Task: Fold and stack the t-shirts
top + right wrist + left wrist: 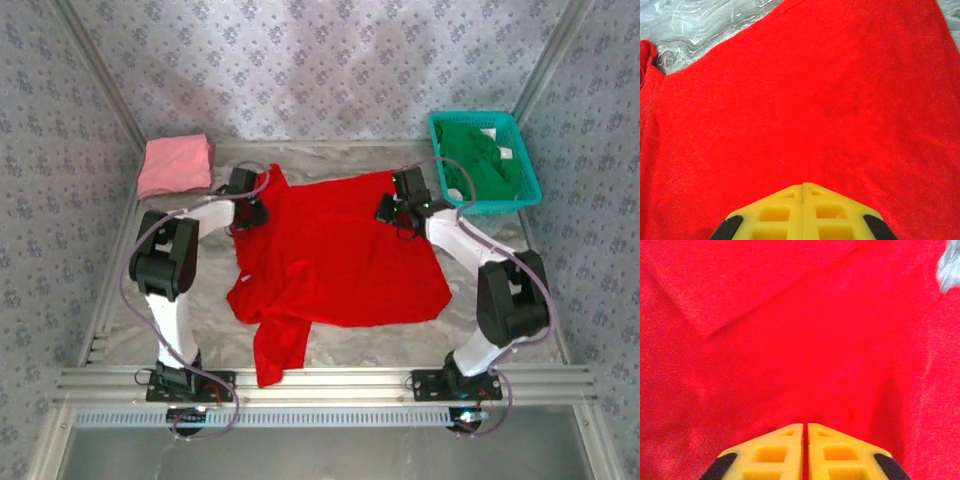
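The red t-shirt (340,260) lies spread out across the middle of the table, with one sleeve trailing toward the near edge. My left gripper (258,212) is at its far left corner. In the left wrist view that gripper (805,426) is slightly open, with a thin strip of the red cloth (790,340) below showing between its yellow fingers. At the shirt's far right corner my right gripper (388,212) has its fingers pressed together (803,186), tips in the red cloth (815,100), raised above the table. The pink t-shirt (175,165) lies folded at the back left. The green t-shirt (480,160) is bunched in the basket.
A teal mesh basket (470,117) stands at the back right corner. Patterned walls close in the back and both sides. Bare marbled tabletop (115,330) shows left of the red shirt and beyond its far edge (700,25). A metal rail runs along the near edge.
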`<state>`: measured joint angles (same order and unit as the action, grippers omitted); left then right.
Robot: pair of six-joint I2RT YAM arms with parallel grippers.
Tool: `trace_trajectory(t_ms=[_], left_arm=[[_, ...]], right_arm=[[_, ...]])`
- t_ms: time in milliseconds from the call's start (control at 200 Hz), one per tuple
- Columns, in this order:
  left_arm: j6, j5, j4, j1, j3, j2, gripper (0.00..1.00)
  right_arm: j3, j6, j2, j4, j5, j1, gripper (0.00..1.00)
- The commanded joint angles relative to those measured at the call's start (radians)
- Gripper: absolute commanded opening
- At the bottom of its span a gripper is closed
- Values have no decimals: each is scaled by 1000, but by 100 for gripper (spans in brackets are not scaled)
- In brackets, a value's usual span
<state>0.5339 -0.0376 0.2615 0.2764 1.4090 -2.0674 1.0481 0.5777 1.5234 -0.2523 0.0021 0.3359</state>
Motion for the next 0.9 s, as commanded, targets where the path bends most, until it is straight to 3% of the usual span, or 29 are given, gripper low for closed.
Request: trace_trajectory(t_ms=[0,255,380,505,565,615,755,894], left_arm=[[14,-69,76,-19,124,-110,8],[-23,-108,201,-18,532,-336,8],[-81,-133,322,-21,926,-513,8],[-141,-125,576,-35,1482,-735,8],[-155,-116,677,-46,1667,-775,5],[-179,-80,748,-48,1734,-756,0],[-240,-16,966,-36,1772,-634,0],[-304,46,1166,40,1772,-532,0]], right_arm=[[-68,-5,-123,68,58,4,0],[-191,16,-310,107,150,-19,0],[-187,8,-328,88,136,-33,0],[-186,1,-345,73,114,-37,0],[-183,-7,-356,57,110,-37,0],[-186,-11,-367,48,111,-38,0],[-213,-7,-400,59,122,-40,0],[-227,-13,-389,73,123,-42,0]])
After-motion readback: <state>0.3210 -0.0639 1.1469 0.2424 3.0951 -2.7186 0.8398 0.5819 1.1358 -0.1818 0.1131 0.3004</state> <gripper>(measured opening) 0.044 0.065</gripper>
